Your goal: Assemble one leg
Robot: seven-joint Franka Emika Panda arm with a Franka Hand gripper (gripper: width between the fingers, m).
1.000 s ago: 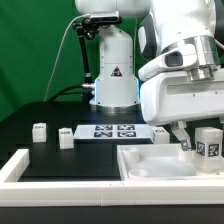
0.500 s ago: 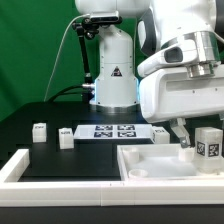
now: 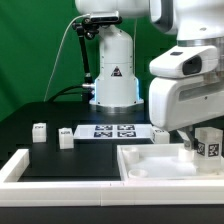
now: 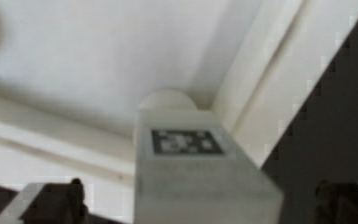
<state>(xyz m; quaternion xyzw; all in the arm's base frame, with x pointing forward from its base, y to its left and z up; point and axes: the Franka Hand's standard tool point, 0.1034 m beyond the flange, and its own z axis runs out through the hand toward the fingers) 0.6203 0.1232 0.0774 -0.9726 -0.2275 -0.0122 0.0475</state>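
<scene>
Leg: upright on its long axis, at the exterior view's right.
Pincer: released, jaws spread wide.
Relation: centred between the jaws, directly ahead.

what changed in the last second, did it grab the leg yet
The arm barely moved, mostly just turning its wrist, over the leg. The gripper is open with its fingers on either side of the leg, so nothing is gripped yet. The leg, the two spare legs, the marker board and the tray-like part stayed put.
</scene>
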